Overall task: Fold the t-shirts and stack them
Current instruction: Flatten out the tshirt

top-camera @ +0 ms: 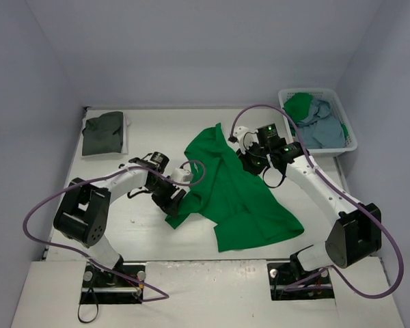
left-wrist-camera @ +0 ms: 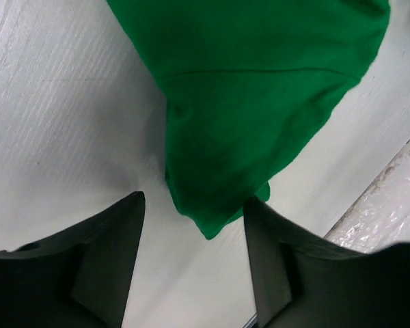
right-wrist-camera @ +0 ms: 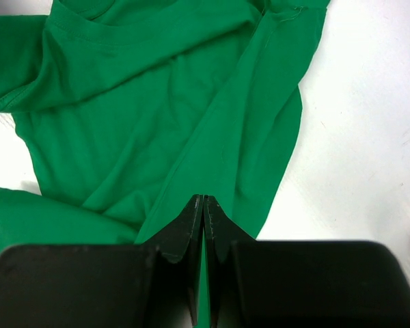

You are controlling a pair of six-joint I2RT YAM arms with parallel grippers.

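A bright green t-shirt (top-camera: 240, 195) lies spread and rumpled across the middle of the table. My left gripper (top-camera: 174, 201) hangs over its near left corner. In the left wrist view the left gripper (left-wrist-camera: 195, 199) stands open, and the green t-shirt (left-wrist-camera: 253, 102) ends in a tip between the fingers without touching them. My right gripper (top-camera: 249, 162) is at the shirt's far right edge. Seen from the right wrist, the right gripper (right-wrist-camera: 203, 197) is shut and empty above the green t-shirt (right-wrist-camera: 143, 116). A dark grey t-shirt (top-camera: 104, 132) lies folded at the back left.
A white laundry basket (top-camera: 348, 130) at the back right holds green cloth (top-camera: 299, 104) and light blue-grey cloth (top-camera: 322, 126). Purple cables loop round both arms. The table's near edge (left-wrist-camera: 389, 184) runs close beside the left gripper.
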